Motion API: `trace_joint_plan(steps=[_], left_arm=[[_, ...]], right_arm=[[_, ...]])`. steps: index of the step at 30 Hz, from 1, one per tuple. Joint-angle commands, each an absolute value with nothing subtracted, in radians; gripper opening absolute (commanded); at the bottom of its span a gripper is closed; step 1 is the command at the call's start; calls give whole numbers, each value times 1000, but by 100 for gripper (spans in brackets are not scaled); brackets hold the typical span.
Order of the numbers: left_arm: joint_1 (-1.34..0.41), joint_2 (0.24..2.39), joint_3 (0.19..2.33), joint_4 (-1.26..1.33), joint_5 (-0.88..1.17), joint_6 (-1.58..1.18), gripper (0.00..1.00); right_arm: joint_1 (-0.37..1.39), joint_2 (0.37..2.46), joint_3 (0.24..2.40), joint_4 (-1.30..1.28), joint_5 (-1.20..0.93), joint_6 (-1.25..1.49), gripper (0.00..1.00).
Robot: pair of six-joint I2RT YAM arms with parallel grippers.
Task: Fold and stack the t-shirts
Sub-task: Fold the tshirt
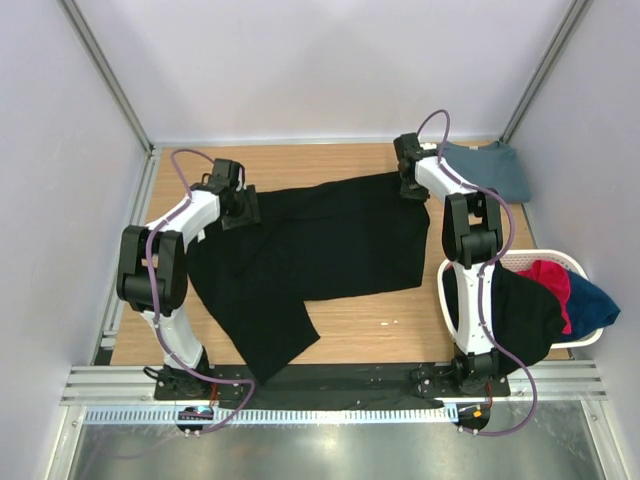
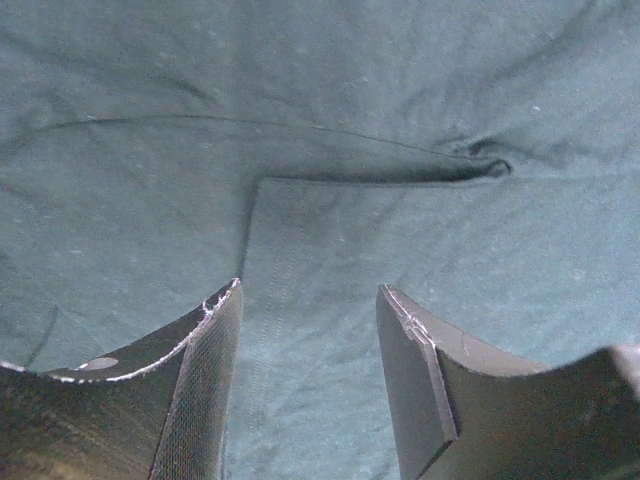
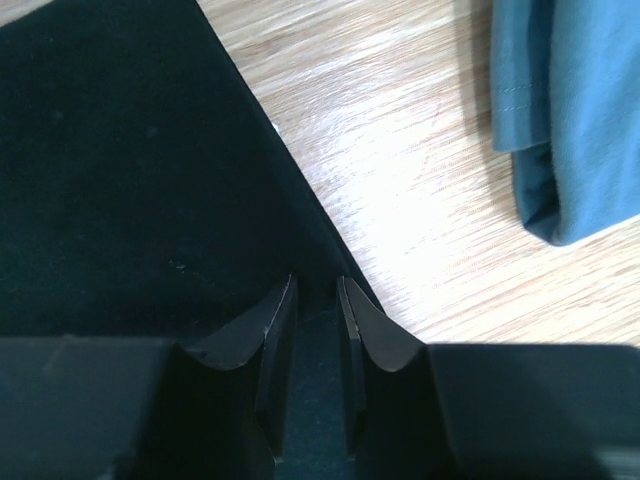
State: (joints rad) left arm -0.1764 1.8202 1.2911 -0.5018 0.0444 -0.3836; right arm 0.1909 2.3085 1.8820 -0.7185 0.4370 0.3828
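Note:
A large black t-shirt (image 1: 320, 250) lies spread across the wooden table, one part trailing toward the near edge. My left gripper (image 1: 243, 210) rests over its upper left part. In the left wrist view it (image 2: 310, 290) stands open above the cloth (image 2: 350, 100), near a hem and a seam. My right gripper (image 1: 412, 190) is at the shirt's upper right corner. In the right wrist view its jaws (image 3: 317, 280) stand narrowly apart, both over the black cloth just inside its edge (image 3: 120, 150). A folded slate-blue t-shirt (image 1: 495, 168) lies at the back right, also seen in the right wrist view (image 3: 570, 110).
A white basket (image 1: 545, 258) stands at the right beside the right arm. It holds a black shirt (image 1: 520, 315), a magenta-red one (image 1: 548, 280) and a blue one (image 1: 592, 305). Grey walls enclose the table on three sides.

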Motion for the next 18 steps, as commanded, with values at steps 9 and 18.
trace_joint_plan(steps=[9,18], left_arm=[[-173,1746,1267,-414,8,-405,60],[-170,1680,1234,-397,17,-417,62]], right_arm=[[183,2244,1891,-663,485,351,49],[198,2111,1864,-569,468,400,79]])
